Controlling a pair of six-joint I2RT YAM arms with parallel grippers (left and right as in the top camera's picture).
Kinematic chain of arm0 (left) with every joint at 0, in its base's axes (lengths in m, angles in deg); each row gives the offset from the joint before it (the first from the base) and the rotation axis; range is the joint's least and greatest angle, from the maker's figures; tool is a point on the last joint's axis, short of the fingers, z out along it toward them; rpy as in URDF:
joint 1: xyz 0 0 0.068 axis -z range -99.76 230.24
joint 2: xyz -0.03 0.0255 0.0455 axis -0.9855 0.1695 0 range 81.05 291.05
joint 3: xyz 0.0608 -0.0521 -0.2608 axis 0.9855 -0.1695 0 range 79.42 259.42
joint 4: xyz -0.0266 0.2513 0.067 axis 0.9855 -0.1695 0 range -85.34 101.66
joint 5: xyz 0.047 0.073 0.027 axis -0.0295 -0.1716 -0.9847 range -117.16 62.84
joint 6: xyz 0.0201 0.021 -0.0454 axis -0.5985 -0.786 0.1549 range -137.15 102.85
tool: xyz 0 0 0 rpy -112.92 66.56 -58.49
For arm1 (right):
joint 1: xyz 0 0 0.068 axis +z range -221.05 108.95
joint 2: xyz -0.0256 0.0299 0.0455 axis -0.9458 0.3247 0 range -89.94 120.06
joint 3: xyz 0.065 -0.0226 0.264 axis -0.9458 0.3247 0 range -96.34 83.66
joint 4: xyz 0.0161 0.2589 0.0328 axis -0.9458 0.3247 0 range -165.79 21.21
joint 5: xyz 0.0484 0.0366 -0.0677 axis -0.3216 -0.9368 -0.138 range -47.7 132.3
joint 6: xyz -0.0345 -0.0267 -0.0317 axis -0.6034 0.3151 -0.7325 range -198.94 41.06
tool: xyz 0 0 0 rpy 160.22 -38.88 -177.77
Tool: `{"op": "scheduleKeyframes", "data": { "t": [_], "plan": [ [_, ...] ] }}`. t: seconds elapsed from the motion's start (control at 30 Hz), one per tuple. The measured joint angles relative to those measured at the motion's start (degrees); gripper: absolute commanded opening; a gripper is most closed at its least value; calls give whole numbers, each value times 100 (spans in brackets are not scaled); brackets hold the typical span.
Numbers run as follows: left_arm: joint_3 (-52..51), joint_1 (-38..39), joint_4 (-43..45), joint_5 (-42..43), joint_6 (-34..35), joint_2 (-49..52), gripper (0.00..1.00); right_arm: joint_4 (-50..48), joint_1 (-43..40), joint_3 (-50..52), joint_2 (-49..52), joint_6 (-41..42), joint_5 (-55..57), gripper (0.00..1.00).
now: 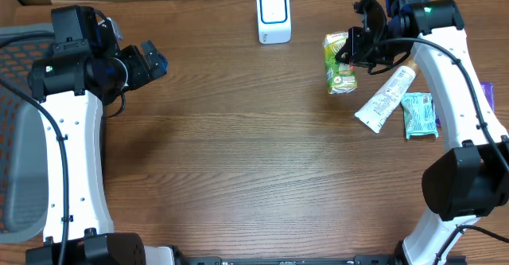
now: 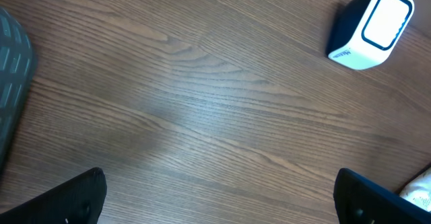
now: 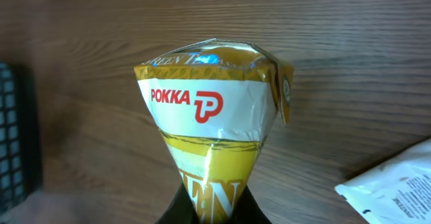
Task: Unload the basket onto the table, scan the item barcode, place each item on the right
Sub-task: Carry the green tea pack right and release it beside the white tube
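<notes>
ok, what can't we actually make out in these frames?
Barcode on the carton: the right wrist view shows only the logo face. Overhead it is too small and partly under the right gripper.
Print on the tube: overhead, too small.
The purple item: overhead, mostly hidden by the right arm.
The dark gridded thing: right wrist, cut off by the left edge.

Both arms are white shells with black joints. The left arm (image 1: 75, 153), at the overhead frame's left edge, has small dark screws down its shell and a black cable alongside. The right arm (image 1: 455, 82), at the right edge, shows a green light. The left gripper (image 1: 159, 60) is black with blue trim.
</notes>
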Motion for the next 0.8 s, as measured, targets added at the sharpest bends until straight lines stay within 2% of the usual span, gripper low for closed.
{"op": "scheduleKeyframes", "data": {
  "t": [0.43,0.8],
  "plan": [
    [0,0,0,0,0,0,100,-1003,-11,1373,4,734,579,4],
    [0,0,-2,2,0,0,100,-1296,-20,1720,87,837,474,4]
  ]
}}
